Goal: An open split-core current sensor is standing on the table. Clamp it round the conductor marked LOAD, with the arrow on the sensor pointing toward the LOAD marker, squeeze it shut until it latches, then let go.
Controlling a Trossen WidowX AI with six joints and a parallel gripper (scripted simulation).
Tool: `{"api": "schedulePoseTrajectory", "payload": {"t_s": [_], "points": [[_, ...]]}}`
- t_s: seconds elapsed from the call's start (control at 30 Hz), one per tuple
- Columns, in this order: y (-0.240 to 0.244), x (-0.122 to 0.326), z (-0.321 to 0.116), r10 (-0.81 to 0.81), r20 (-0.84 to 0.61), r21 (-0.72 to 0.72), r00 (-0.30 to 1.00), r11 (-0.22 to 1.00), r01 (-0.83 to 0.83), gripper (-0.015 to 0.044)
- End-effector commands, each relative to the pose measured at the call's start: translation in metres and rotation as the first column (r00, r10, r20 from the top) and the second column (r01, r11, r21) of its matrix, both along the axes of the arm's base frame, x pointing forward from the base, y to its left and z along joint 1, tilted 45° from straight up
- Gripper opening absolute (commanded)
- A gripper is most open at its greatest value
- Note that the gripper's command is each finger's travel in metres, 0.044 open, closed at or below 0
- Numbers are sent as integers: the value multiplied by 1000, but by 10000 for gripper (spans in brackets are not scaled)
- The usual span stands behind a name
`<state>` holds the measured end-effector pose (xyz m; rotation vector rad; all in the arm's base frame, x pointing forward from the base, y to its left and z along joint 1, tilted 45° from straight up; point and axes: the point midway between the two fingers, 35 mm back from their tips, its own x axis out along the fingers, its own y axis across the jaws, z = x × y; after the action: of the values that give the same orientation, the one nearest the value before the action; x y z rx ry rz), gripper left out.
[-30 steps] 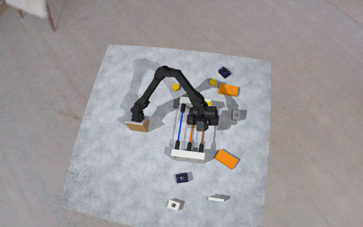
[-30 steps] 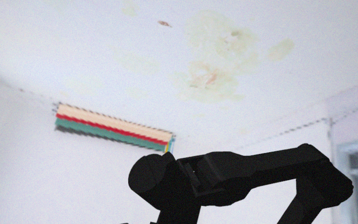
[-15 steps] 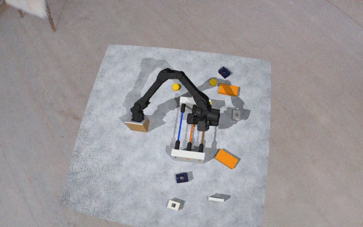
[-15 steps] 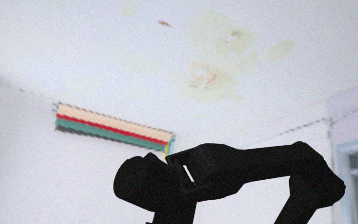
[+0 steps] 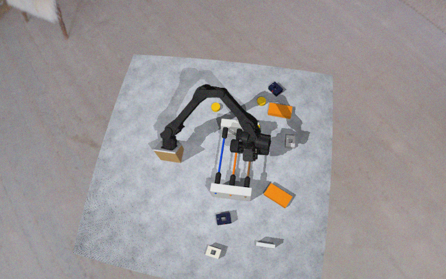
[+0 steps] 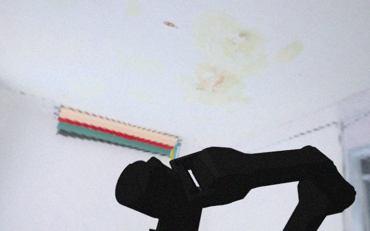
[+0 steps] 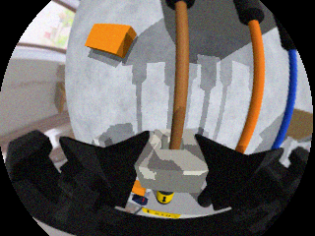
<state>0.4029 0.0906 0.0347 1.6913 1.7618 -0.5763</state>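
Observation:
My gripper is shut on the grey current sensor, with one black finger on each side of it. The brown conductor runs down into the sensor's opening in the wrist view. Whether the sensor's halves are latched cannot be told, and its arrow does not show. The orange conductor and blue conductor run beside the brown one. A yellow label shows past the sensor, partly hidden and unreadable. In the top view the arm's wrist hides the sensor and fingertips; the exterior view shows only the arm.
White end blocks carry the conductors. Orange blocks and a grey block stand to the right. Yellow discs and a navy block lie behind; another navy block stands in front.

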Motion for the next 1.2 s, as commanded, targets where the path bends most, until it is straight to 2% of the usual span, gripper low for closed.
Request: {"api": "schedulePoseTrajectory", "payload": {"t_s": [0.0, 0.17, 0.5, 1.17], "points": [[0, 2, 1, 3, 7, -4, 1000, 1000, -3, 0], [3, 1, -3, 2, 5, -3, 1000, 1000, -2, 0], [0, 1, 0, 1, 7, -1, 1000, 1000, -1, 263], [0, 1, 0, 1, 7, -1, 1000, 1000, -1, 270]]}}
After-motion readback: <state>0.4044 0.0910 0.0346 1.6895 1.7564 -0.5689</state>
